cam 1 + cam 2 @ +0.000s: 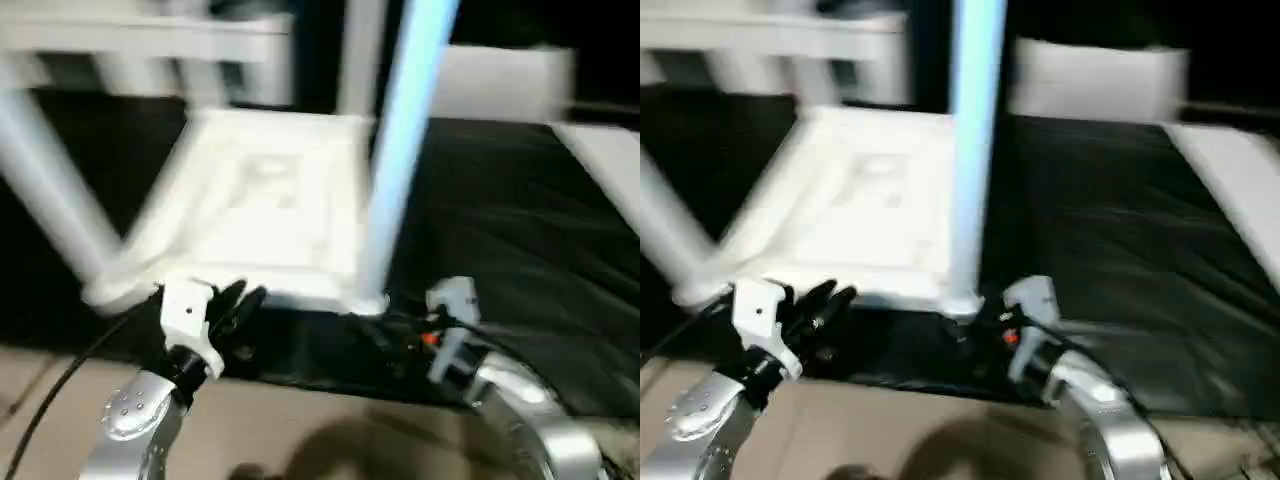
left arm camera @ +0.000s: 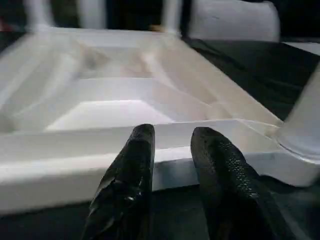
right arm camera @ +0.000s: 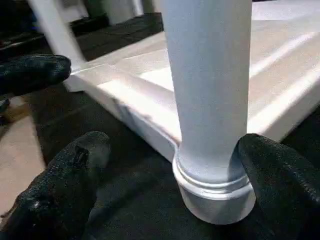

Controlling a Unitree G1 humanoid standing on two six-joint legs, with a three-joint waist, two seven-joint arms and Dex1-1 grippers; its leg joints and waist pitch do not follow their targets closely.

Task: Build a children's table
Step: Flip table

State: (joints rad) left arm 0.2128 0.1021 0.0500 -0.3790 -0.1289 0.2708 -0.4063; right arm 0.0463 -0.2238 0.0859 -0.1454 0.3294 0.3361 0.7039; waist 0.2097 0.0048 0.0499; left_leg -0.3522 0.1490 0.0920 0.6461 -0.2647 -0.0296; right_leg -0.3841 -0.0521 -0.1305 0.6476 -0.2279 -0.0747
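The children's table (image 1: 260, 200) lies upside down on the black-covered work table (image 1: 500, 230), its ribbed underside facing up. 2 legs stand in the near corner sockets: 1 leg (image 1: 405, 140) rises just ahead of the right claw (image 3: 170, 180), and another leg (image 1: 50, 200) leans away to the outer side of the left claw (image 2: 170, 145).

The right claw is spread wide around the base of the upright leg. In the right wrist view 1 finger (image 3: 280, 180) sits against the socket collar on 1 side and the other finger (image 3: 65, 185) stands well clear on the other side, so nothing is gripped.

The left claw hovers just short of the table's near rim, its 2 black fingers (image 2: 130, 180) parted by a narrow gap with nothing between them, and the rim lies right past their tips
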